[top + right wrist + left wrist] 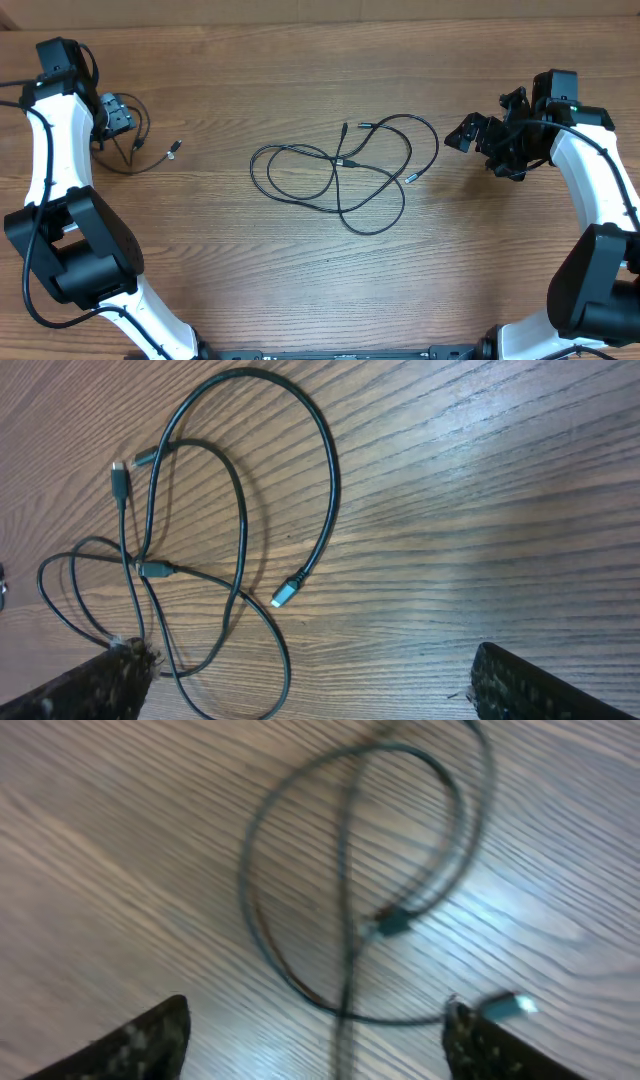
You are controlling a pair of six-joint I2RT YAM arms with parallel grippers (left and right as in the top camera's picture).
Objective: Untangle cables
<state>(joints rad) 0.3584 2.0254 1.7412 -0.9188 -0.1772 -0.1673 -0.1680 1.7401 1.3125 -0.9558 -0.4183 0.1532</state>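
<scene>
You've got the cables (340,162) in two lots on the wood tabletop (300,290).

Main lot: approx mid-tabletop, btwn both arms. Thin black cords in a few overlapping loops, crossing each other near the middle, tangled. A silver-tipped plug (410,180) lies at the rt edge of that lot. Two more plug ends sit close together near the top. Your right wrist cam shows the same lot: big loop up top, the silver-tipped plug (285,595) lying free on bare wood, and a dark plug (155,569) at the crossing w/ several strands meeting there.

Right fingers (475,140): spread wide, nothing clamped. They sit just beside the main lot's rt edge. They don't touch a cord.

2nd lot: a small loop (245,890) at far left, right by your left fingers (118,118). Left wrist cam is blurred but shows the loop on the wood, a dark connector (395,923) inside it, and a silver end (510,1007) just beside one fingertip. Left fingers are apart. One strand runs btwn them at the frame bottom, not pinched. From overhead, the silver end (175,148) lies rt of the left fingers, well apart from the main lot.
</scene>
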